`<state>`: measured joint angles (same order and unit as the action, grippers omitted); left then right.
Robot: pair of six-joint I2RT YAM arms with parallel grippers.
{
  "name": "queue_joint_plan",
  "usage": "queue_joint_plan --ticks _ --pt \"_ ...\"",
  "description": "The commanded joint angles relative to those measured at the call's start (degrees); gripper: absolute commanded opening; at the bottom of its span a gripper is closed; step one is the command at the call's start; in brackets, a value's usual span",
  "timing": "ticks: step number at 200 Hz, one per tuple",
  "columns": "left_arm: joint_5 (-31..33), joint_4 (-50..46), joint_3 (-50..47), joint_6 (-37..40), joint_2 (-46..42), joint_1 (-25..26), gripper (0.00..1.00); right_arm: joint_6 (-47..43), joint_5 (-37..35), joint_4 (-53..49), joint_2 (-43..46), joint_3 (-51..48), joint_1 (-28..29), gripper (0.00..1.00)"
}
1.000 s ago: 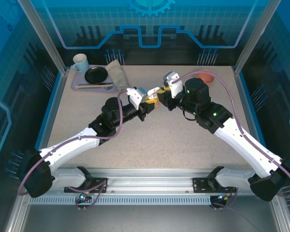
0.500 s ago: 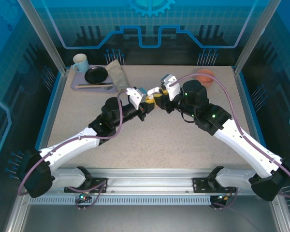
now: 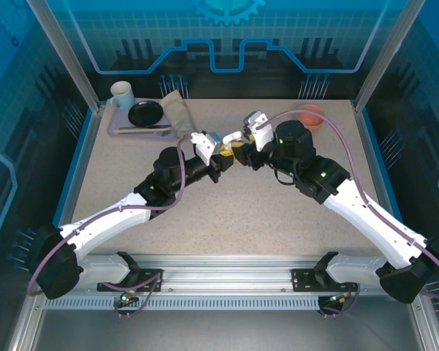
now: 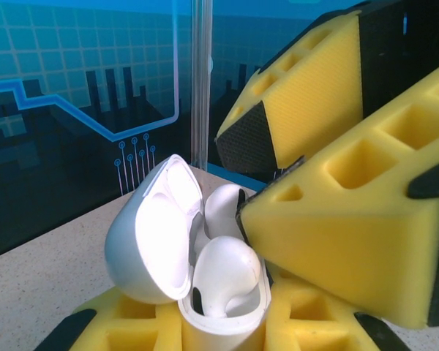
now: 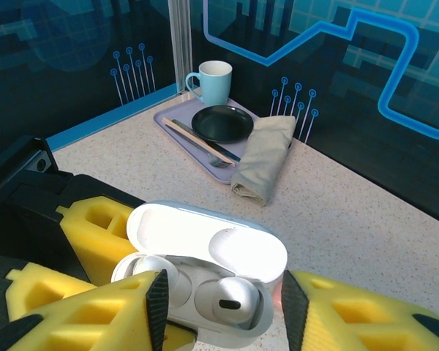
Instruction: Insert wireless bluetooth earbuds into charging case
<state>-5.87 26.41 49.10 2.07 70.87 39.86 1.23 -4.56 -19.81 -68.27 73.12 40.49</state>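
Observation:
The white charging case point(image 4: 219, 325) is held upright off the table, its lid point(image 4: 150, 241) swung open to the left. My left gripper point(image 4: 212, 338) is shut on the case body with its yellow foam fingers point(image 5: 95, 234). Two white earbuds sit in the wells: the nearer one point(image 4: 227, 274) and the farther one point(image 4: 223, 208). In the right wrist view they appear as the right bud point(image 5: 230, 300) and the left bud point(image 5: 152, 269). My right gripper point(image 5: 219, 313) is open astride the case, with one finger point(image 4: 336, 241) against the farther bud. Both grippers meet at table centre point(image 3: 230, 150).
At the back left, a lavender tray point(image 5: 177, 117) carries a blue mug point(image 5: 212, 80), a black dish point(image 5: 221, 123), cutlery and a folded grey cloth point(image 5: 267, 153). A salmon-pink round object point(image 3: 312, 115) lies at the back right. Glass walls close in the table.
My right gripper has edged slightly left toward the left gripper and the case. The left arm holds still.

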Motion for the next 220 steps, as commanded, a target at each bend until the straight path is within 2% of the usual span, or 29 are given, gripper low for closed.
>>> queue_joint_plan --ticks 1,44,85,104,131,167,189,220 --pt "0.2 3.3 1.4 -0.7 -0.4 -0.3 0.00 0.5 -1.1 -0.2 -0.3 2.5 -0.5 0.52" --pt "0.1 3.1 1.2 -0.7 -0.4 -0.4 0.00 5.2 2.0 1.1 1.3 3.4 -4.3 0.67" --pt "0.1 3.3 1.0 -0.6 -0.3 -0.4 0.00 11.9 6.2 0.9 1.9 4.6 -8.6 0.71" --pt "-0.5 3.1 0.9 -0.1 -0.3 -0.3 0.00 15.6 7.6 -2.3 0.4 7.5 -10.9 0.72" --pt "-1.7 2.9 0.3 1.6 -0.2 -0.3 0.00 18.3 10.1 -13.4 -6.8 18.0 -12.8 0.71" --pt "-4.0 1.5 0.1 5.0 0.2 -0.3 0.00 18.0 12.6 -32.3 -22.1 36.7 -13.2 0.70" --pt "-5.2 0.8 0.4 5.7 0.3 -0.4 0.00 18.3 14.8 -37.8 -28.5 43.1 -13.2 0.67" --pt "-5.3 0.3 0.9 5.6 1.0 -0.4 0.00 17.9 16.6 -41.9 -33.6 46.7 -12.7 0.62"
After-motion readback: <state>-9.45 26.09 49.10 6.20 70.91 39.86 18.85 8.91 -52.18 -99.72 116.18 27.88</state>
